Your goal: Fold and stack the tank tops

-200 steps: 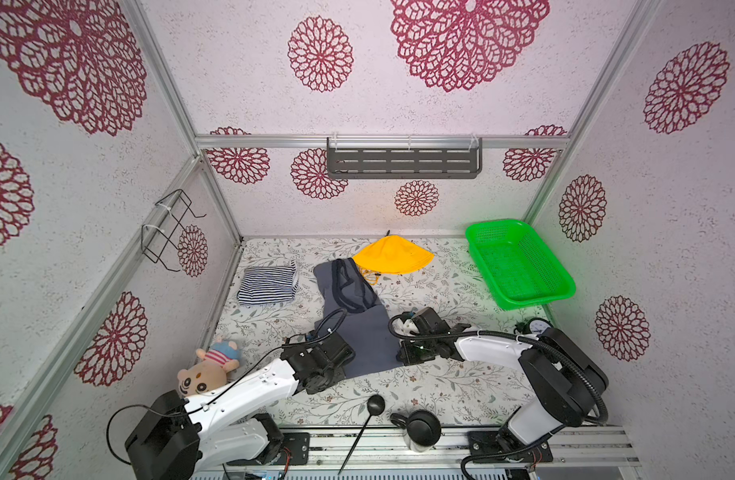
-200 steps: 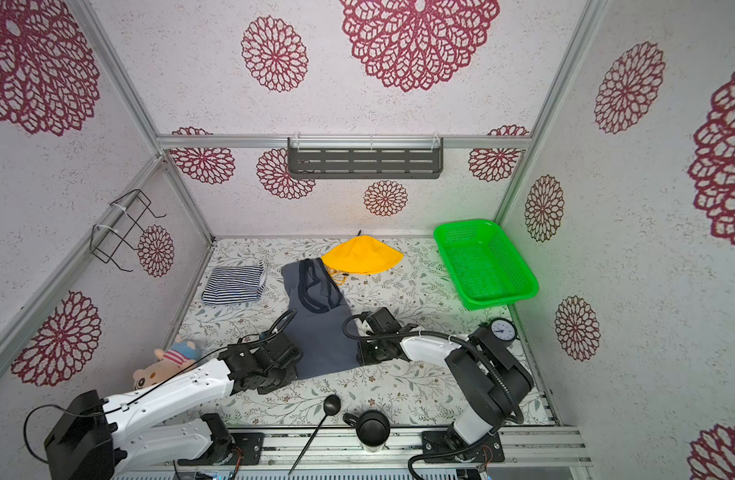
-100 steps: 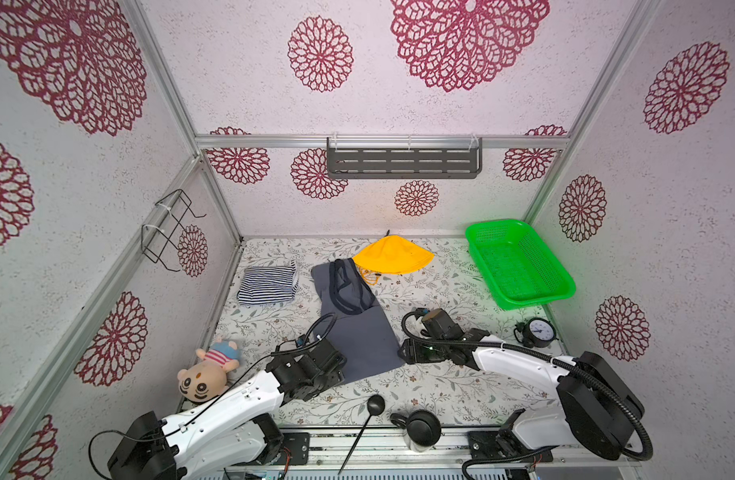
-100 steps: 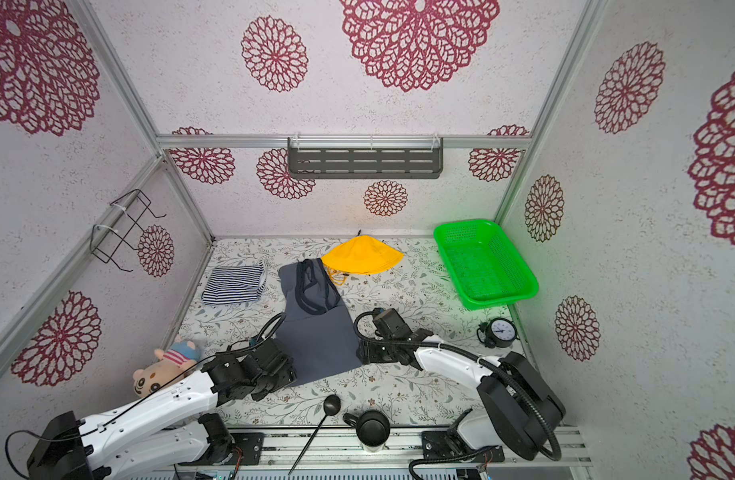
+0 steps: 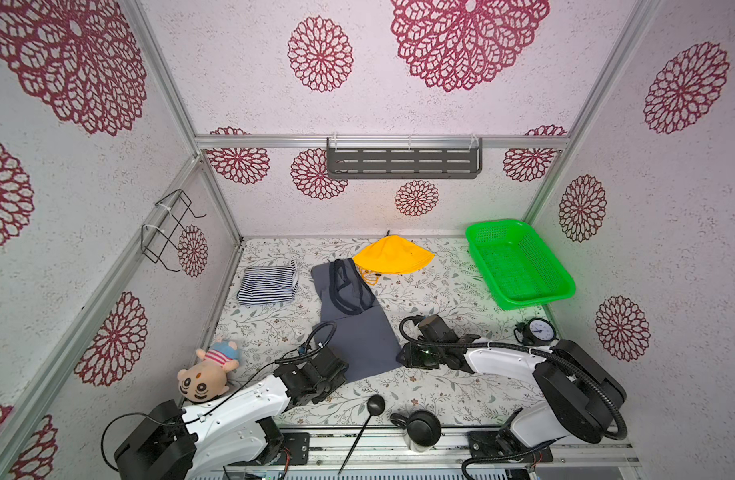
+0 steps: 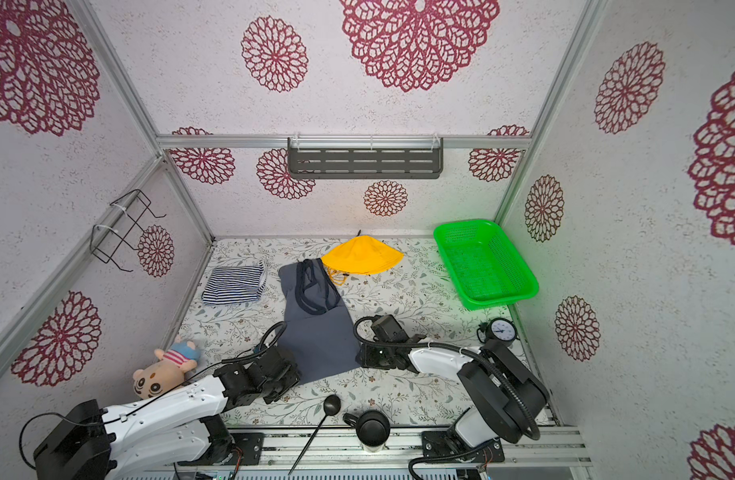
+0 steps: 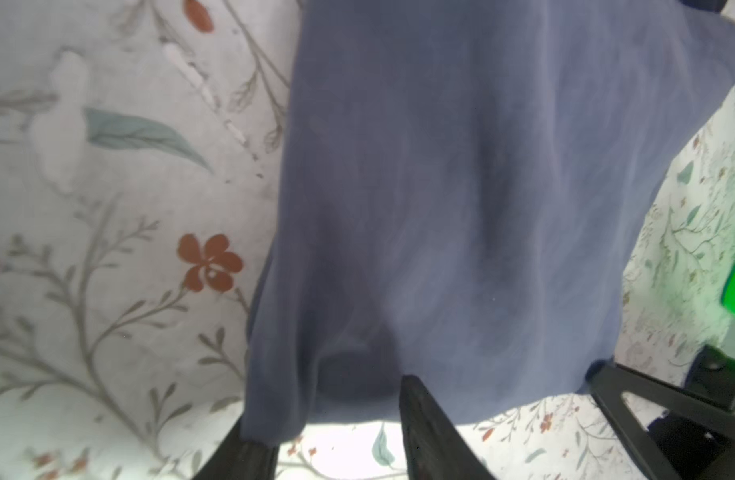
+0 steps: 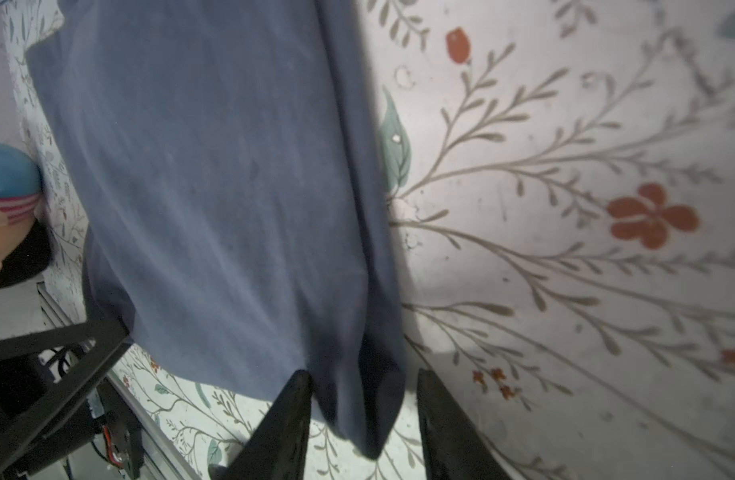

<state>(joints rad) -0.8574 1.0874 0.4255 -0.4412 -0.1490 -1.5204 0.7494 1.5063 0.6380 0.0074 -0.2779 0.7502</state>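
Observation:
A slate blue-grey tank top (image 5: 357, 328) (image 6: 315, 332) lies lengthwise in the middle of the table, straps toward the back. A folded navy-and-white striped tank top (image 5: 268, 284) (image 6: 234, 284) rests at the back left. My left gripper (image 5: 345, 372) (image 7: 328, 415) is at the near-left hem corner, open, with the grey cloth (image 7: 440, 187) draped over one finger. At the near-right hem corner my right gripper (image 5: 399, 357) (image 8: 363, 374) is also open. That corner of the cloth (image 8: 212, 166) hangs loose between its fingers.
A yellow hat (image 5: 392, 255) lies behind the straps and a green basket (image 5: 536, 301) stands at the back right. A plush toy (image 5: 207, 372) sits front left. A black ladle (image 5: 372, 409), a black mug (image 5: 419, 426) and a dial gauge (image 5: 538, 330) lie along the front and right.
Both grippers were shut at the hem a second ago, then let go and opened wide. Their jaws now stand narrower round the hem corners. Both arms have drawn back a little.

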